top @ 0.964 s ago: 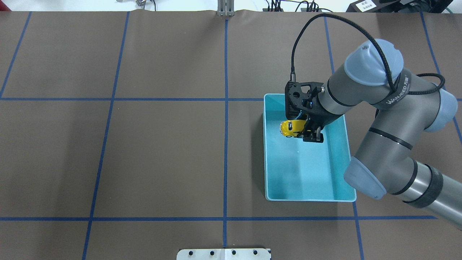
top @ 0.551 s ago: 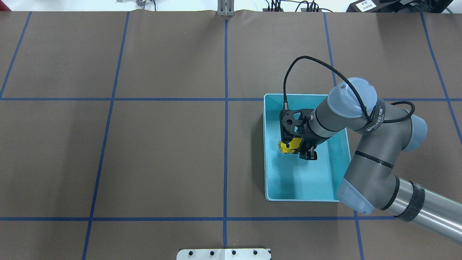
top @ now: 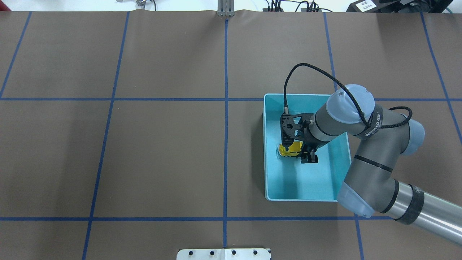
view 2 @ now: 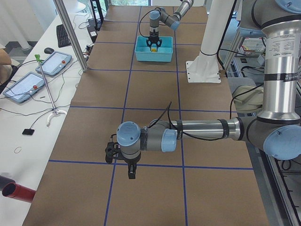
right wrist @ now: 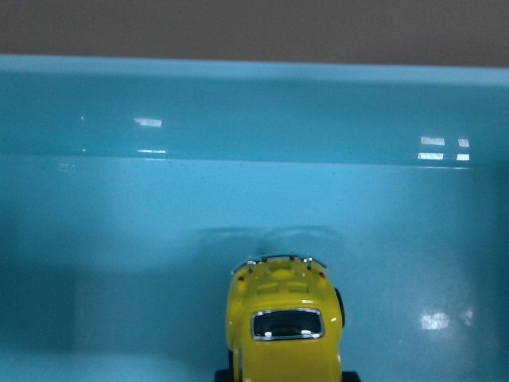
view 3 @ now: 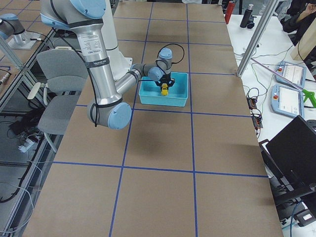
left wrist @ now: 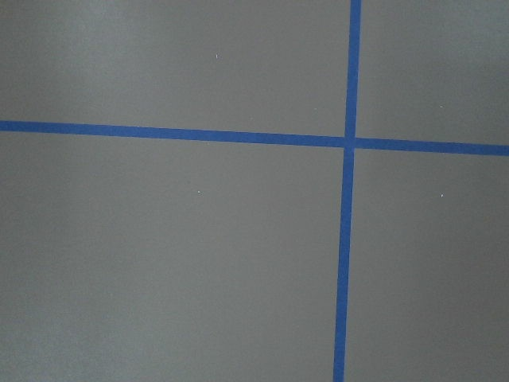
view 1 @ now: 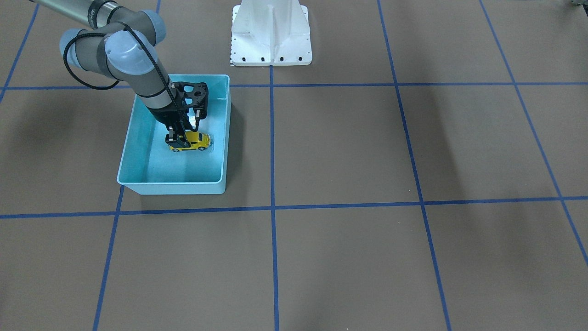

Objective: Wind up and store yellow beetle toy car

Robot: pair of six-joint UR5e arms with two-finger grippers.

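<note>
The yellow beetle toy car (view 1: pixel 193 141) (top: pixel 290 149) is low inside the light-blue bin (view 1: pixel 172 188) (top: pixel 303 198), at or just above its floor, near the bin's left wall in the overhead view. My right gripper (view 1: pixel 177 139) (top: pixel 299 153) reaches down into the bin and is opening to release the car. In the right wrist view the car (right wrist: pixel 285 326) fills the bottom centre, rear toward the bin wall (right wrist: pixel 238 111). My left gripper (view 2: pixel 131 173) hangs over bare table far from the bin; whether it is open or shut I cannot tell.
Brown table cover with a blue tape grid. A white mounting base (view 1: pixel 271 34) stands at the robot's side of the table. A tape crossing (left wrist: pixel 347 143) is all the left wrist view shows. Tablets and cables lie on side benches.
My right arm has come down and slightly toward the robot, lowering the car from above the bin's far part deep into the bin. The grip on the car is loosening.
</note>
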